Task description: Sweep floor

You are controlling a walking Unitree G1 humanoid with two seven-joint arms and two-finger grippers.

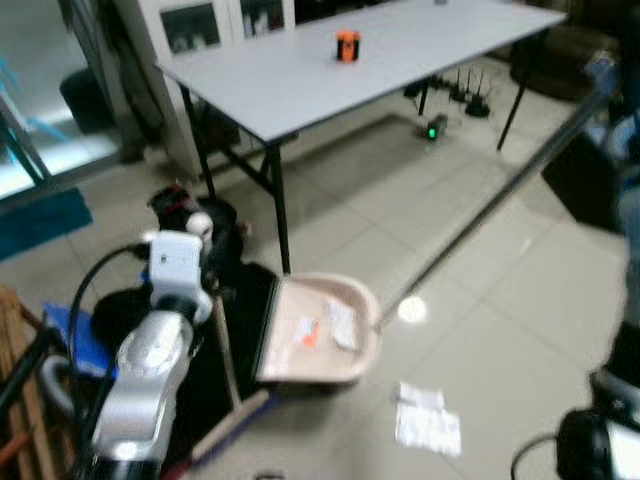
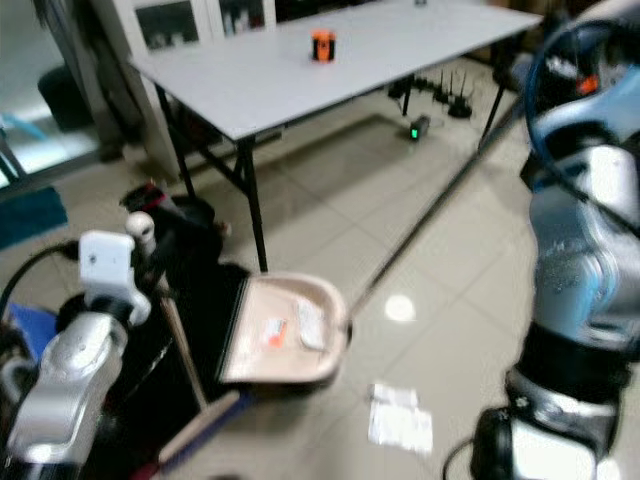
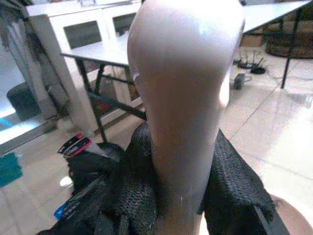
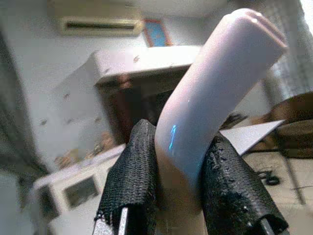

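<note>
Left gripper (image 3: 181, 196) clenched on broom handle (image 3: 186, 98); right gripper (image 4: 181, 186) clenched on dustpan handle (image 4: 215, 88). Dustpan (image 1: 320, 330) held above floor near table leg. Paper scraps (image 1: 428, 420) on floor near pan's back, nearer right arm; dustpan pole (image 1: 500, 200) slanting across.

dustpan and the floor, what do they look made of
The dustpan looks like moulded plastic, pale beige and smooth, with rounded rim and corners; its handle shows a soft sheen between the right gripper's fingers. The floor looks like glazed tile: straight grout lines and a bright light reflection.
</note>
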